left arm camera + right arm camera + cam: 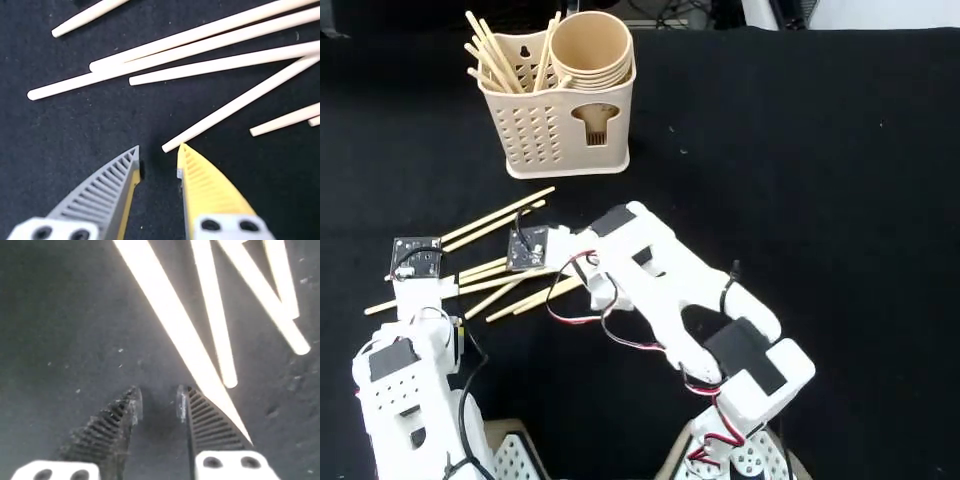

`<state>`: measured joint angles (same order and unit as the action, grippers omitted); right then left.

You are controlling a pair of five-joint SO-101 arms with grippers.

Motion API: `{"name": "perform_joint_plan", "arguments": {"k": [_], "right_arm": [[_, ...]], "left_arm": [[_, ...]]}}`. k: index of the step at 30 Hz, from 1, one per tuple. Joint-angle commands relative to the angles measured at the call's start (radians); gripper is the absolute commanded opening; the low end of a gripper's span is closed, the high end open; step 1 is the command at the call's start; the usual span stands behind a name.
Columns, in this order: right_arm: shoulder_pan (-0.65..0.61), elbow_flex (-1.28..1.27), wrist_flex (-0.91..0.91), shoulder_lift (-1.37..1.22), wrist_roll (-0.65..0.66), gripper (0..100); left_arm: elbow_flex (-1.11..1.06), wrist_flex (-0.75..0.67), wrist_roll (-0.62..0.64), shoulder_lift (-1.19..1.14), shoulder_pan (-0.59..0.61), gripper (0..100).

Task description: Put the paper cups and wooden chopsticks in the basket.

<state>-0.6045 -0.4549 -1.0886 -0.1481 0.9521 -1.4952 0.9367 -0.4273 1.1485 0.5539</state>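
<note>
While low over chopsticks (225, 63), left gripper (158, 150) ajar

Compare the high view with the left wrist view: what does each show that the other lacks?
High view: the basket holding stacked paper cups and standing chopsticks. Left wrist view: the left end effector, its fingers apart and empty, with one chopstick tip close to the yellow finger. Shared: loose chopsticks lying on the black table.

White arms (665, 285); right gripper (158, 401) seemingly black
</note>
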Motion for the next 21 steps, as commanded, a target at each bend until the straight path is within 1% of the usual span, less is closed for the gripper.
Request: {"name": "perform_joint_plan", "arguments": {"k": [1,6,10,13,15,21], "right_arm": [[-0.003,0.096,-0.071,0.097,0.008,14.4],[0.008,0.122,-0.081,0.125,0.008,24.8],[0.008,0.127,-0.078,0.090,0.012,25.0],[0.011,0.128,-0.025,0.035,0.012,25.0],[0.029,0.151,-0.003,-0.010,0.012,25.0],[0.091,0.255,-0.021,-0.143,0.014,25.0]], "left_arm": [[0.004,-0.017,-0.008,0.014,0.001,13],[0.004,-0.017,-0.008,0.014,0.001,13],[0.004,-0.017,-0.008,0.014,0.002,13],[0.004,-0.017,-0.008,0.014,0.004,13],[0.004,-0.017,-0.008,0.014,0.004,13],[0.002,-0.017,-0.008,0.014,0.005,13]]}}
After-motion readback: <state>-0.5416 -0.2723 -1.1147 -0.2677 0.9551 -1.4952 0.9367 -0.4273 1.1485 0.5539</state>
